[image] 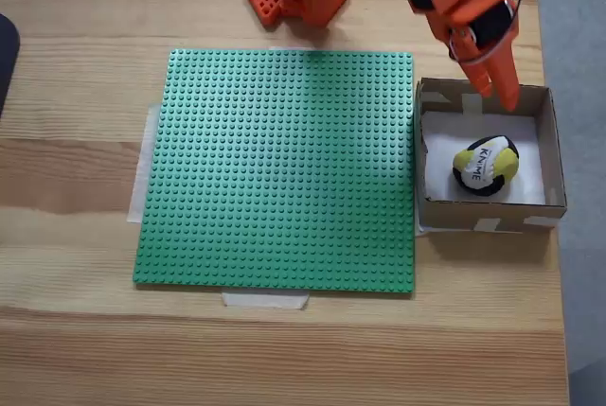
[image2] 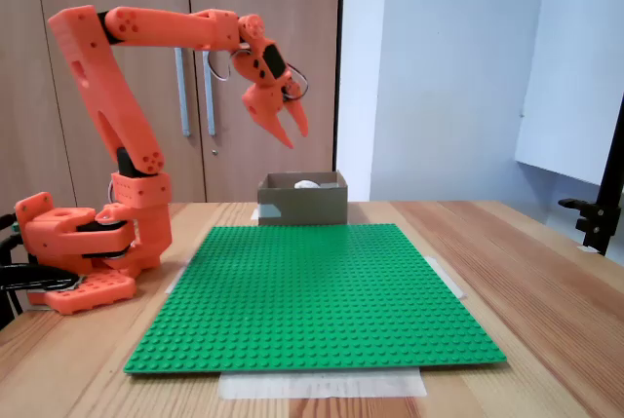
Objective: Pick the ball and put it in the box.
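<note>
Orange jaws (image: pixel 500 84), narrowly parted and empty, above the yellow-black-white soft ball (image: pixel 486 166) in the square brown cardboard box (image: pixel 552 141); descending, they could clip its wall.

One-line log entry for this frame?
ball: in box | gripper: empty, above box | baseplate: bare

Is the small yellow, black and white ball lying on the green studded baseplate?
No, in a fixed view the ball rests on the white bottom of the brown cardboard box, beside the green baseplate.
</note>
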